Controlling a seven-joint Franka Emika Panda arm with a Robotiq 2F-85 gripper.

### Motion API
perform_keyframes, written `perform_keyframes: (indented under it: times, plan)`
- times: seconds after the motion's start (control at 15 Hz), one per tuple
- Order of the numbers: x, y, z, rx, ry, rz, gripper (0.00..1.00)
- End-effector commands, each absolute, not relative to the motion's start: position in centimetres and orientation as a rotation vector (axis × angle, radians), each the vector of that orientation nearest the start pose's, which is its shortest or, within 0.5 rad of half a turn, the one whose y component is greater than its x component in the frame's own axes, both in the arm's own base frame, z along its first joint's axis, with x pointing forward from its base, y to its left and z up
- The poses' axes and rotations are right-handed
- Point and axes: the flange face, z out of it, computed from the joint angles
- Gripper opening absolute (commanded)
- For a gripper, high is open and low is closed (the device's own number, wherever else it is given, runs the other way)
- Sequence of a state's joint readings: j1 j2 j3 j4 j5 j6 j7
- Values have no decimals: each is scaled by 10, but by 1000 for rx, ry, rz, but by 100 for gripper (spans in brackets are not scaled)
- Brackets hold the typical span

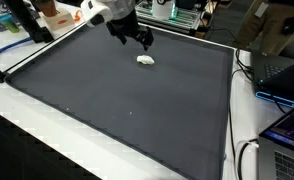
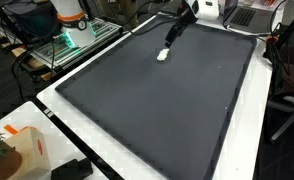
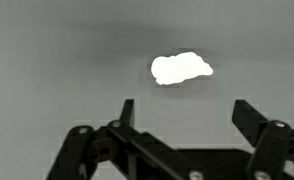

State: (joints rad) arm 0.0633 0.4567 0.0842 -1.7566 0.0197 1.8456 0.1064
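Here we are at the far end of the tabletop [image 1: 22, 112], and the white arm [image 1: 99, 9] reaches in from the back edge with its dark fingers [image 1: 144, 42] pointing down at the mat [image 1: 127, 110]. The fingers are spread wide apart, with nothing between them. You can see it best in the wrist view, where one finger stands at each side of the picture and only bare grey mat shows in the gap.

Just beyond the tips lies the white lump [image 3: 182, 68], a small, crumpled-looking thing, too bright there to say what it is made of. It rests on the mat ahead of the fingers, roughly in line with the gap in that view, and clear of both.

In both exterior views the white lump [image 1: 146, 60] sits near the far edge of the dark mat, a little off the middle. The fingers hang just beside and above it. From the other side of the room the fingers [image 2: 171, 36] slant down toward the lump [image 2: 163, 54], close to it, though from there I cannot tell whether a tip touches it.

The mat [image 2: 157, 110] covers nearly the whole tabletop [image 2: 82, 132], leaving a white border. A laptop [image 1: 285, 70] stands open off one side, and an orange-and-white box [image 2: 25, 150] sits at a near corner.
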Motion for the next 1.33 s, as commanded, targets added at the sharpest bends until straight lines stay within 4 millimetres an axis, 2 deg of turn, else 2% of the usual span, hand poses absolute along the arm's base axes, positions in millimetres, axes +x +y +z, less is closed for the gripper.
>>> perform_keyframes:
  times: [0.0,0.4,0.67,0.93,1.27]
  plan:
    - [609,89,285,-3076,-47,580,100]
    - [632,85,278,-3049,200,709,100]
    - [649,83,265,-3026,352,830,100]
    - [662,80,244,-2964,359,930,100]
    - [665,79,215,-2907,289,1112,100]
